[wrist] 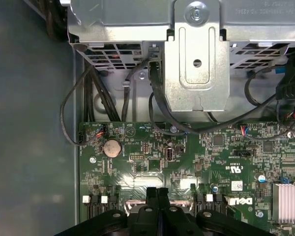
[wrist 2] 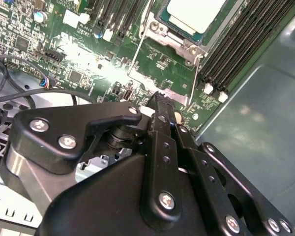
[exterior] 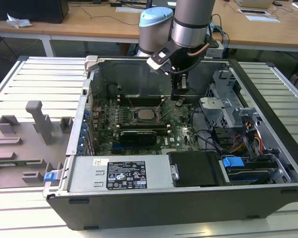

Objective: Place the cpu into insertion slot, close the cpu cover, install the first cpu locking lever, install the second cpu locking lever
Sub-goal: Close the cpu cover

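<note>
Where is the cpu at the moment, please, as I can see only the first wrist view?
Observer: In the second wrist view the cpu lies in the insertion slot, silvery top up.
Operator: How does the gripper stand to it?
Observer: In the exterior view the gripper hangs over the board, to the exterior view's right of the cpu and apart from it.
Operator: Is the cpu cover down?
Observer: The cpu cover seems down, lying flat round the cpu.

The cpu (wrist 2: 189,14) is showing a smooth, silvery metal top. The circuit board (wrist 2: 88,64) is shining glossy green. The tool (wrist 2: 160,98) is looking matt black, and the drive cage (wrist: 196,73) is gleaming bare metal.
</note>
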Robot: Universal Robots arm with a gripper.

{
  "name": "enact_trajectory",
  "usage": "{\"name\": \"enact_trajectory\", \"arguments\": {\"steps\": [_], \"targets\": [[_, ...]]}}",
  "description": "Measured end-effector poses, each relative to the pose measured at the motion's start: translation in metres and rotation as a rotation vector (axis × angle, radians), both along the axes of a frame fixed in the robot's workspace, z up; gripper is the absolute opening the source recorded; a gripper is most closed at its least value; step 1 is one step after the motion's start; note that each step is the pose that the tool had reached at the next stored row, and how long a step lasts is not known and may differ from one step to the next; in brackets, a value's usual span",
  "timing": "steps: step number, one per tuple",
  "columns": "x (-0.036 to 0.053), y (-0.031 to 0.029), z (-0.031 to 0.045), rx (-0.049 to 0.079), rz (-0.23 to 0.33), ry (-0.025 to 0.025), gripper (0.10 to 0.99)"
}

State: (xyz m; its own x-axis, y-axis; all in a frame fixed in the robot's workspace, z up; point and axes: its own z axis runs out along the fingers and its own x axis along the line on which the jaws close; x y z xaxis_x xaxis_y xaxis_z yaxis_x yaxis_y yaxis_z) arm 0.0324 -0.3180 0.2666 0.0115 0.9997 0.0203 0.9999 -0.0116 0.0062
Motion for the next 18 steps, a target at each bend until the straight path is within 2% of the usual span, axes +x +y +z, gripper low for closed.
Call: {"name": "enact_trajectory", "arguments": {"steps": [2,7,13,18], "targets": [[-0.0043,0.0000,0.0000,0.000,0.000,0.0000,0.106],[-0.0250,0.0000,0.0000,0.000,0.000,-0.0001,0.106],[-0.0395,0.0001,-0.0001,0.000,0.000,-0.0002,0.106],[-0.0470,0.0000,-0.0001,0.000,0.000,-0.0003,0.106]]}}
